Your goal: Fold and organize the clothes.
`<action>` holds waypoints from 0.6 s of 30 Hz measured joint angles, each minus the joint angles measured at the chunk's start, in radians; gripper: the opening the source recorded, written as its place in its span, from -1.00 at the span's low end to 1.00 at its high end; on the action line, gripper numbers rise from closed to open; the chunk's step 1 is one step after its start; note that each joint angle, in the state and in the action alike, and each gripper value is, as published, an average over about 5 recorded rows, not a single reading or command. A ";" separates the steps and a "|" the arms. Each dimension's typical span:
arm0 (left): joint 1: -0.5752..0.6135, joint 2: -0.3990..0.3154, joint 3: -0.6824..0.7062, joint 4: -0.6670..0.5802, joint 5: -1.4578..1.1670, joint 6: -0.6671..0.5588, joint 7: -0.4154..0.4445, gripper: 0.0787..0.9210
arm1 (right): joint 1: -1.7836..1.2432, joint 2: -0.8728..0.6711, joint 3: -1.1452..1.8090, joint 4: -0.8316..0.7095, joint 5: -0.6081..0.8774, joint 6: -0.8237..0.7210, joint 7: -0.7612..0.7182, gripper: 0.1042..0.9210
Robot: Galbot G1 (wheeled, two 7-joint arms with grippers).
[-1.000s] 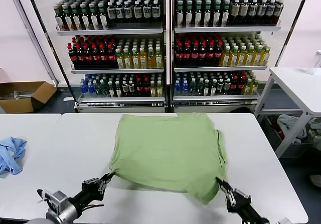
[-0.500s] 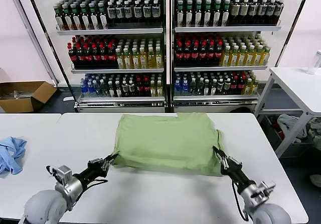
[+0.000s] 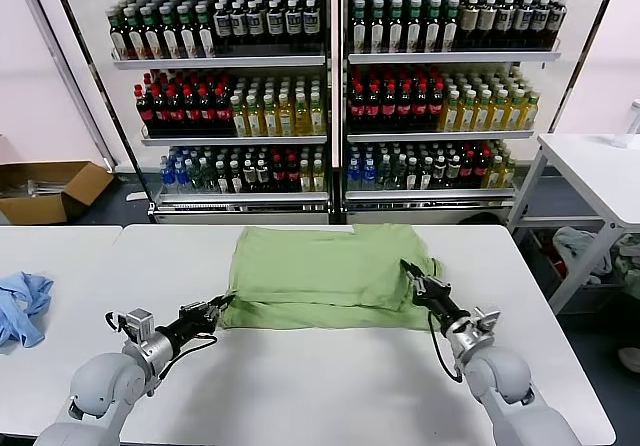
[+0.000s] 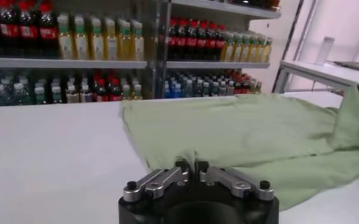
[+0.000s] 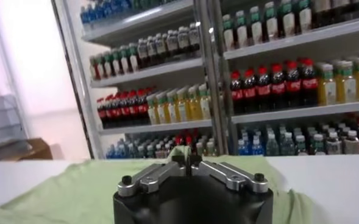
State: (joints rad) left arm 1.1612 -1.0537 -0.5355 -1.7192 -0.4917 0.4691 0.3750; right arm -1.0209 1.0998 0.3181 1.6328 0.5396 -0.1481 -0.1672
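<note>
Lying across the middle of the white table (image 3: 300, 396), below the drink shelves (image 3: 330, 96) that fill the upper half of the head view: the clothes (image 3: 320, 276), a sage-green shirt doubled over on itself, near half laid back over far half, the double layer also plain in the left wrist view.

Set at the lower left corner of the fold, left of centre: the left gripper (image 3: 212, 309), tips touching the cloth edge. Jaws narrow, close together. Whether cloth is pinched between them or already let go, cannot tell. Same in its wrist view: tips nearly meeting, green fabric just beyond them.

Set on the right edge of the fold, right of centre: the right gripper (image 3: 413, 275), resting over the fabric where a small flap pokes out. Jaws narrow here too, with green showing around the tips in its wrist view. Grip or no grip, cannot tell.

Probable reason for this placing: one corner per arm, so the hem travels level and lands square on the far half, no twist. Judged stage: first fold just laid down, release about due; side folds and tidying not yet done.

Possible trouble: thin soft cloth clinging to the tips on withdrawal and dragging the top layer askew.

At the far left edge of the frame: a blue cloth (image 3: 20, 306), well apart from the work.
</note>
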 measured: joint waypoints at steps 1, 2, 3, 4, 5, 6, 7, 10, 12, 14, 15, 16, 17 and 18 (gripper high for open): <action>0.000 0.002 -0.002 0.001 0.001 0.000 -0.002 -0.46 | -0.002 -0.003 0.002 0.002 -0.007 -0.006 0.004 -0.37; 0.001 0.004 -0.005 0.002 0.001 -0.001 -0.004 -0.38 | -0.007 -0.006 0.005 0.006 -0.013 -0.012 0.008 -0.28; 0.002 0.007 -0.008 0.002 0.001 -0.002 -0.006 -0.32 | -0.013 -0.009 0.009 0.012 -0.020 -0.019 0.012 -0.22; 0.004 0.009 -0.011 0.002 0.001 -0.002 -0.008 -0.26 | -0.021 -0.012 0.014 0.019 -0.026 -0.026 0.017 -0.15; 0.006 0.012 -0.014 0.000 0.001 -0.003 -0.009 -0.18 | -0.031 -0.015 0.021 0.028 -0.034 -0.033 0.023 -0.07; 0.010 0.015 -0.016 -0.002 0.001 -0.004 -0.011 -0.11 | -0.042 -0.019 0.028 0.039 -0.043 -0.042 0.029 -0.01; 0.014 0.017 -0.018 -0.006 0.001 -0.004 -0.012 -0.05 | -0.055 -0.022 0.037 0.050 -0.052 -0.051 0.036 0.06; 0.031 0.017 -0.018 -0.021 0.006 -0.005 -0.014 0.15 | -0.101 -0.033 0.067 0.085 -0.077 -0.078 0.056 0.27; 0.041 0.014 -0.015 -0.030 0.011 -0.006 -0.016 0.30 | -0.134 -0.041 0.089 0.108 -0.088 -0.096 0.065 0.42; 0.047 0.008 -0.011 -0.034 0.016 -0.007 -0.021 0.44 | -0.167 -0.047 0.107 0.127 -0.098 -0.112 0.073 0.56; 0.049 0.005 -0.008 -0.035 0.018 -0.007 -0.023 0.50 | -0.183 -0.048 0.115 0.134 -0.102 -0.119 0.077 0.62; 0.050 0.002 -0.005 -0.035 0.020 -0.007 -0.027 0.56 | -0.199 -0.049 0.121 0.141 -0.106 -0.126 0.080 0.66; 0.050 -0.001 -0.002 -0.035 0.022 -0.007 -0.029 0.63 | -0.214 -0.049 0.126 0.147 -0.110 -0.133 0.082 0.71; 0.050 -0.004 0.001 -0.034 0.023 -0.007 -0.032 0.68 | -0.227 -0.049 0.130 0.152 -0.114 -0.139 0.085 0.73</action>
State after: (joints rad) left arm 1.2116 -1.0577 -0.5350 -1.7534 -0.4684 0.4619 0.3429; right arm -1.2484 1.0508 0.4485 1.7852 0.4260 -0.2872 -0.0823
